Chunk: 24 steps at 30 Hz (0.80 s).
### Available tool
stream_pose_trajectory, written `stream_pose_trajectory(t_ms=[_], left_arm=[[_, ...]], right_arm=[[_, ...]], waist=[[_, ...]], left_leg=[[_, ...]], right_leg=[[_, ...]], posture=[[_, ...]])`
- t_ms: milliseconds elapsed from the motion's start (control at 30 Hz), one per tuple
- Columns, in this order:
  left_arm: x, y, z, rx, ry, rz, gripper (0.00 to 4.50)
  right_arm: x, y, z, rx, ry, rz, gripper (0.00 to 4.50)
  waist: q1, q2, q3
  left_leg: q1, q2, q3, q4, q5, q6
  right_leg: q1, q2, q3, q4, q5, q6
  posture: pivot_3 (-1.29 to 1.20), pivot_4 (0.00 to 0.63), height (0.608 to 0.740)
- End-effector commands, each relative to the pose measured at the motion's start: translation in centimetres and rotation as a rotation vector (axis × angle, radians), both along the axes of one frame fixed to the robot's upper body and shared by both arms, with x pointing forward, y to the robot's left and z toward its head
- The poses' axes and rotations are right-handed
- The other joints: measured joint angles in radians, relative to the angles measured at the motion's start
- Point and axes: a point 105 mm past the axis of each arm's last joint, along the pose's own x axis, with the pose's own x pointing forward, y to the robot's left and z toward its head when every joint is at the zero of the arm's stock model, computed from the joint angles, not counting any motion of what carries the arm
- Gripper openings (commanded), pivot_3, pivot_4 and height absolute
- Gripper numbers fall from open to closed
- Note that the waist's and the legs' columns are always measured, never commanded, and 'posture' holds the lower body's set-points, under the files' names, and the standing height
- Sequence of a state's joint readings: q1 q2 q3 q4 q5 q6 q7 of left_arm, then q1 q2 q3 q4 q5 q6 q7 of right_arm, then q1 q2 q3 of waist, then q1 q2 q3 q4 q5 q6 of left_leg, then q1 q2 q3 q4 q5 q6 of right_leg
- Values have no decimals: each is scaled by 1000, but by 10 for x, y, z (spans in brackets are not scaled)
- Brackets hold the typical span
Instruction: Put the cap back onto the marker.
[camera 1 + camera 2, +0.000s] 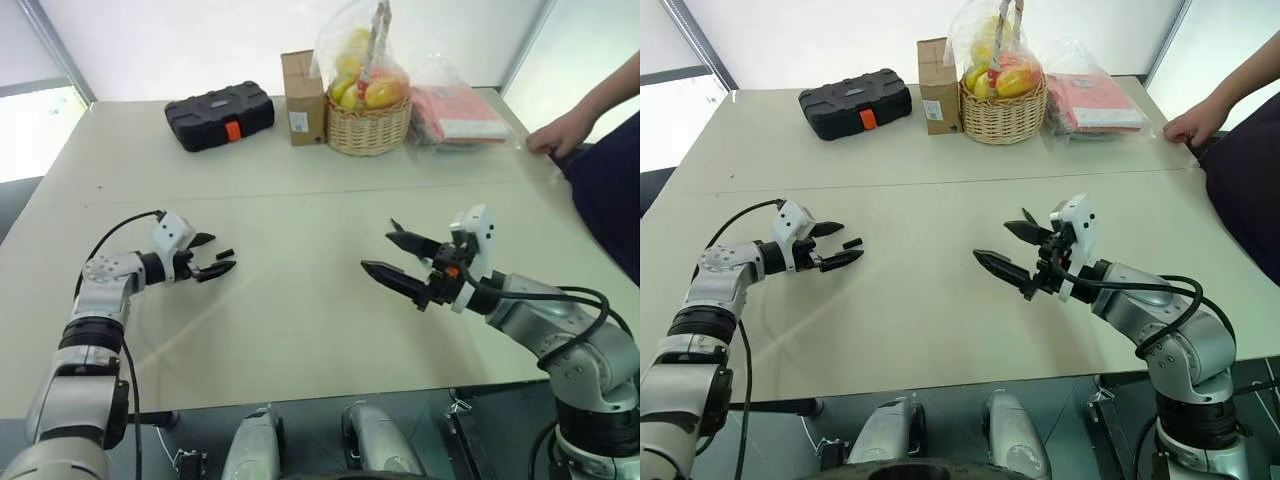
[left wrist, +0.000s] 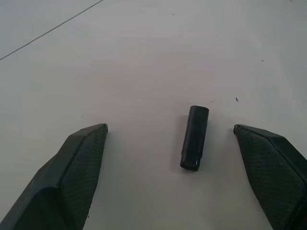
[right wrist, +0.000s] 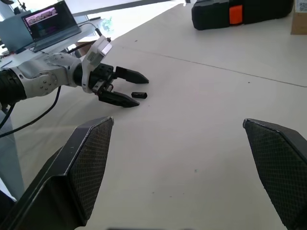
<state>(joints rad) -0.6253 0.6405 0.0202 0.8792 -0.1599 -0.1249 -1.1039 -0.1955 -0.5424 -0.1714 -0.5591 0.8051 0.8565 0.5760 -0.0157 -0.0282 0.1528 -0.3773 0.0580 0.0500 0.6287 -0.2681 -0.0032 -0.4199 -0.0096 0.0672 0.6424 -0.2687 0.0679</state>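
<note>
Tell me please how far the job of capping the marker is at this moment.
Nothing looks done yet. The cap lies alone on the table, not held. In hand: the left gripper has its jaws open on either side of the cap, ready to grasp it. The right gripper hangs open and empty above the table. Left: grasp the cap, get the marker, which I cannot see here, and press the cap on.
</note>
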Motion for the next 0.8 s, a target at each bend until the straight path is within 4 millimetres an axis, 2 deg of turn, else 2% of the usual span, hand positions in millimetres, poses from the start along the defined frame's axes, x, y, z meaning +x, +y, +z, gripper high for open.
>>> stream_pose_trajectory(t_ms=[33, 100, 200, 267, 433, 667, 733, 800], left_arm=[[0, 1, -4, 55, 6, -24, 4406], [-1, 2, -8, 66, 24, -28, 4406], [-4, 4, -13, 89, 46, -44, 3592], [-5, 6, -15, 90, 56, -44, 2701], [-8, 9, -19, 92, 77, -45, 48], [-13, 9, -24, 90, 99, -57, 10], [-13, 6, -19, 81, 73, -70, 10], [-8, 0, -5, 38, 26, -75, 10]], right_arm=[[-2, -1, 17, 10, -78, -5, 4477], [-2, -1, 17, 10, -81, -8, 4477], [0, -2, 18, 3, -86, -9, 4500], [1, -3, 19, -1, -89, -13, 4500], [2, -5, 21, -10, -97, -15, 4500], [3, -6, 22, -12, -97, -23, 4500], [5, -8, 19, -20, -94, -38, 4500], [12, -13, 16, -33, -101, -86, 4500]], waist=[[0, 0, 0], [0, 0, 0], [0, 0, 0], [-2, 0, -1], [-5, 0, -1], [-6, 1, -2], [-7, 1, -2], [-6, 1, -2]], left_leg=[[0, 0, 0, 0, 0, 0], [1, 0, 0, 0, 0, 0], [2, 0, 0, 0, 0, 0], [2, 0, 0, 0, 0, 0], [4, 0, -1, 1, 0, 0], [4, 1, -1, 1, 0, 0], [4, 1, 0, 1, 0, 0], [4, 1, 0, 1, 0, 0]], right_leg=[[0, 0, 0, 0, 0, 0], [0, 0, 0, 2, 0, 0], [0, 0, 0, 3, 0, 0], [0, 0, 0, 4, 0, 0], [1, 1, 0, 5, -1, -3], [1, 1, 0, 6, 0, -2], [1, 1, 0, 6, 0, -2], [1, 1, 0, 5, 0, -2]], posture=[[0, 150, 740], [0, 150, 740], [0, 150, 740], [0, 150, 740], [0, 150, 740], [0, 150, 740], [0, 150, 740], [0, 150, 740]])
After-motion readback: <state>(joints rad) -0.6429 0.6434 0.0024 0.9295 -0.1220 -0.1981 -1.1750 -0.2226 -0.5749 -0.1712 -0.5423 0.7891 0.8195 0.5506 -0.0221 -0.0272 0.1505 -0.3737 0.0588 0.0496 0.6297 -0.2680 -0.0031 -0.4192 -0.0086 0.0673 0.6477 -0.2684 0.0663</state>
